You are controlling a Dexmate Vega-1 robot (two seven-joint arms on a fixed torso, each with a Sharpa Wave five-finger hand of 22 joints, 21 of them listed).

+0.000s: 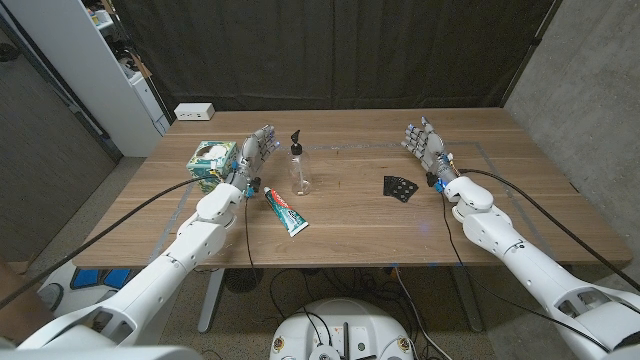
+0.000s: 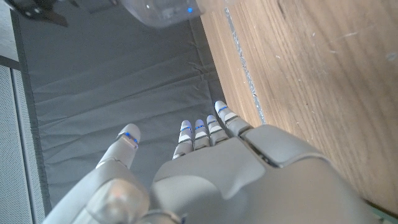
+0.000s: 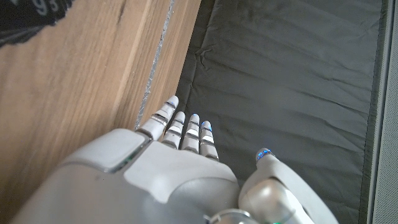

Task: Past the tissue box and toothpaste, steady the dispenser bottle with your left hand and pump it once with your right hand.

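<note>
The left hand [image 1: 258, 150] stood released, fingers apart, apparently just short of the dispenser bottle [image 1: 298, 165], while the right hand [image 1: 425, 145] waited released, well apart across the bench [image 1: 360, 225].

A clear bottle [image 1: 299, 172] with a black pump stands on a brown wood-grain counter [image 1: 360, 225], beside a green-and-white tissue box [image 1: 213, 160], a green, red and white toothpaste tube [image 1: 286, 213] and some fanned black white-dotted cards [image 1: 400, 187]; a dark curtain [image 1: 330, 50] hangs behind.
</note>
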